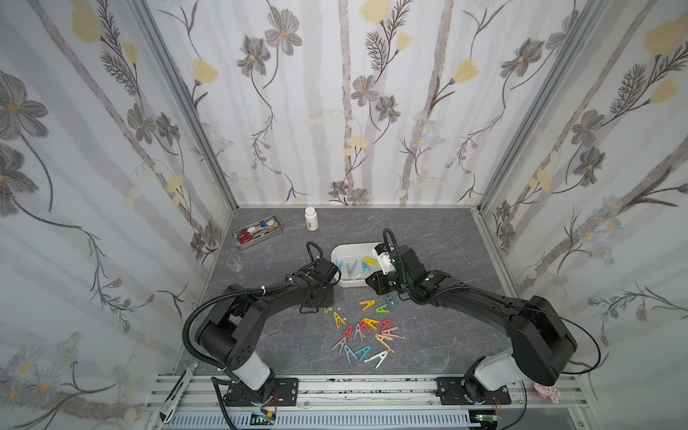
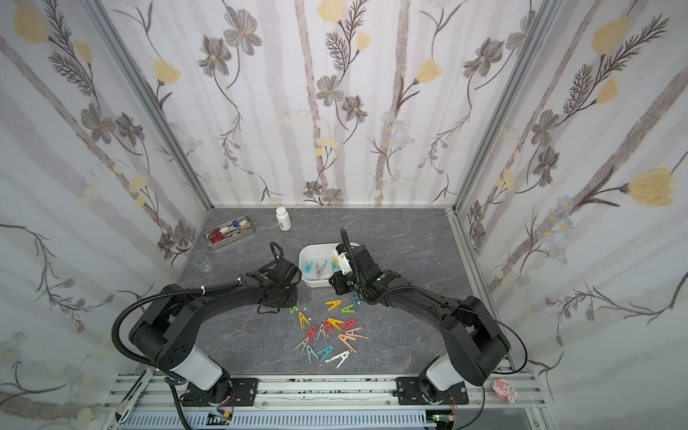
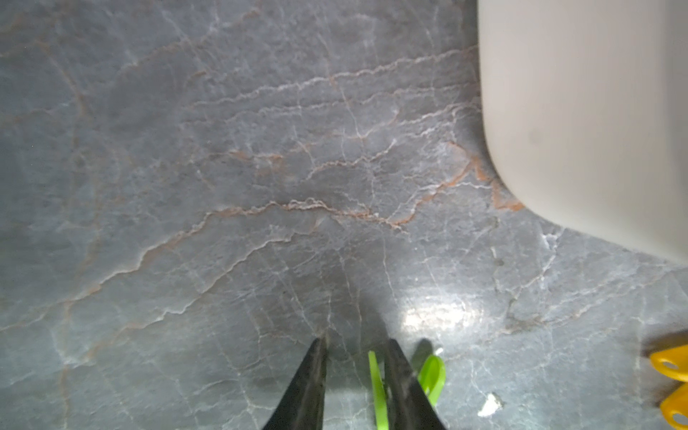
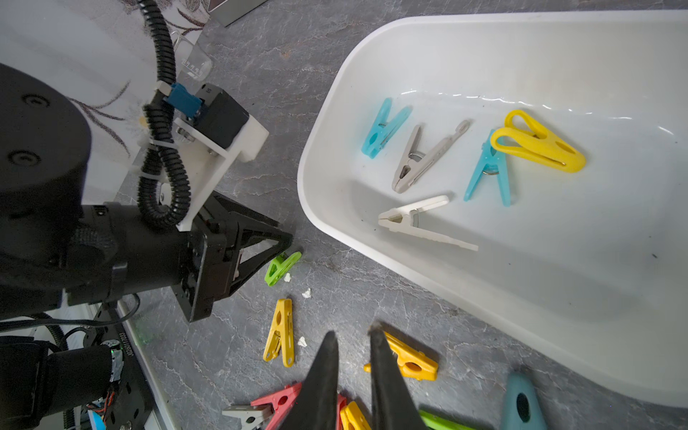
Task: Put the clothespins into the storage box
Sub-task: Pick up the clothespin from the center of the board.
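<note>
The white storage box (image 1: pixel 352 283) (image 2: pixel 316 283) stands mid-table, and several clothespins lie in it, among them a yellow (image 4: pixel 540 145), a grey (image 4: pixel 424 160) and a white one (image 4: pixel 413 219). A colourful pile of clothespins (image 1: pixel 368 331) (image 2: pixel 331 331) lies on the table in front of the box. My left gripper (image 3: pixel 356 342) is open and low over the table, left of the box wall (image 3: pixel 577 111). One of its fingers stands inside a green clothespin (image 4: pixel 282 267); one peg leg (image 3: pixel 376 387) is between the fingers. My right gripper (image 4: pixel 353 335) is narrowly open and holds nothing, beside a yellow clothespin (image 4: pixel 409 363).
A grey metal tray of tools (image 1: pixel 257 231) and a white bottle (image 1: pixel 311 218) stand at the back left. A clear beaker (image 1: pixel 234 263) is near the left wall. Small white crumbs (image 4: pixel 306 293) lie by the green peg.
</note>
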`<state>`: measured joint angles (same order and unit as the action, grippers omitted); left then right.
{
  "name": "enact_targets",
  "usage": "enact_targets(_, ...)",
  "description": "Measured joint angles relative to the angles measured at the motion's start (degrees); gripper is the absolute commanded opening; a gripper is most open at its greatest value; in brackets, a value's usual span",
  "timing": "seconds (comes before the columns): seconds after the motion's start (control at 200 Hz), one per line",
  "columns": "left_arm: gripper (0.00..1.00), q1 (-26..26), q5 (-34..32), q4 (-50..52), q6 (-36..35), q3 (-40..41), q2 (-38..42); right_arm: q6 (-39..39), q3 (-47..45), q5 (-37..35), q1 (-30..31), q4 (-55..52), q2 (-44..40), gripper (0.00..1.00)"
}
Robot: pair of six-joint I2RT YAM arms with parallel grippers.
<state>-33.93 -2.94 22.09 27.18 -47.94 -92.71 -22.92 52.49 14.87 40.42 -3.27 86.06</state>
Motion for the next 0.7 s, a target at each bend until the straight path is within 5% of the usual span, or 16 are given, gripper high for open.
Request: enact_targets(0.699,0.14,-0.13,0.61,3.23,0.35,-0.28,0.61,0.0,0.0,0.22,0.07,0.46,0.59,0.18)
